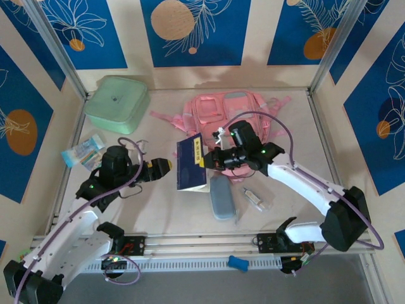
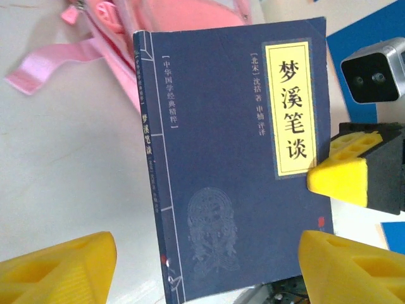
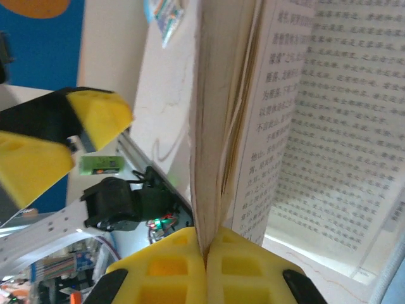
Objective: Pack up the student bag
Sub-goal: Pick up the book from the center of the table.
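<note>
Student bag (image 1: 231, 114): pink, lying just behind the book (image 1: 192, 163). On the book's dark blue cover, a yellow label reading 梦溪笔谈, beside it 沈括 著, and near the spine 中华国学经典精粹. Bag's near edge hidden behind the book and the right arm; cut off at the top in the left wrist view. Right gripper (image 3: 205, 250) clamped on the book's page edge, just in front of the bag. Left gripper (image 1: 166, 166) just left of the book, fingers spread, holding nothing.

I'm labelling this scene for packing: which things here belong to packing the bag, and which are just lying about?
In the job: student bag; blue book, pinched in the right gripper.
Lying about: mint-green box; grey-blue case; small packet.
</note>
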Controlling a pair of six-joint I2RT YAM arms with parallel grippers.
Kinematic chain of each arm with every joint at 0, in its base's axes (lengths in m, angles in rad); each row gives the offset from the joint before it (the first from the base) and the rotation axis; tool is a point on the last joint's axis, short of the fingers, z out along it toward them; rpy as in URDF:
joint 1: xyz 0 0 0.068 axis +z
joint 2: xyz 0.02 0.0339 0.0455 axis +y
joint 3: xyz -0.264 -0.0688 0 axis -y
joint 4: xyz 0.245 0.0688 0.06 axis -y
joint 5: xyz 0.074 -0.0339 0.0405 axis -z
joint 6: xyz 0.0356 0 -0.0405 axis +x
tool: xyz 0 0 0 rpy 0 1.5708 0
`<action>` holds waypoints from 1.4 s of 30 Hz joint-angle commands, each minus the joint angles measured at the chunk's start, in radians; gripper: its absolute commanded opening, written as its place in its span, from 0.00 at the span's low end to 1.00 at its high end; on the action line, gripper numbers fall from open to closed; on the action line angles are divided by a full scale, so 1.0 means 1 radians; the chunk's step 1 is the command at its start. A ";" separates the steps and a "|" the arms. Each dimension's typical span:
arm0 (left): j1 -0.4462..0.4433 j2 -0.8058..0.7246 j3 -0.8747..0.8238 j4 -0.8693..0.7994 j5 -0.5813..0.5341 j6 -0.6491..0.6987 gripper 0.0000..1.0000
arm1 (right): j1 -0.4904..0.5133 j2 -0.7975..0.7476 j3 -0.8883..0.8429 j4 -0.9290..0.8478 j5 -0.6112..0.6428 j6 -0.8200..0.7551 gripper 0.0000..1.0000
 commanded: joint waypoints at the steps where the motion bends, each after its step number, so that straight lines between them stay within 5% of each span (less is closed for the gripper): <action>1: -0.011 0.017 -0.032 0.161 0.096 -0.035 0.75 | -0.041 -0.074 -0.040 0.099 -0.164 -0.002 0.00; 10: -0.078 0.125 -0.084 0.484 0.180 -0.137 0.74 | -0.097 -0.124 -0.083 0.223 -0.291 0.056 0.00; 15: -0.108 0.161 -0.062 0.509 0.173 -0.149 0.70 | -0.114 -0.113 -0.107 0.311 -0.339 0.107 0.00; 35: -0.146 0.135 -0.039 0.497 0.077 -0.183 0.25 | -0.162 -0.013 -0.146 0.308 -0.319 0.045 0.00; 38: -0.145 0.136 -0.037 0.490 0.058 -0.185 0.13 | -0.162 -0.023 -0.145 0.290 -0.317 0.035 0.09; 42: -0.145 0.144 -0.034 0.515 0.044 -0.198 0.06 | -0.175 -0.045 -0.151 0.204 -0.266 0.012 0.46</action>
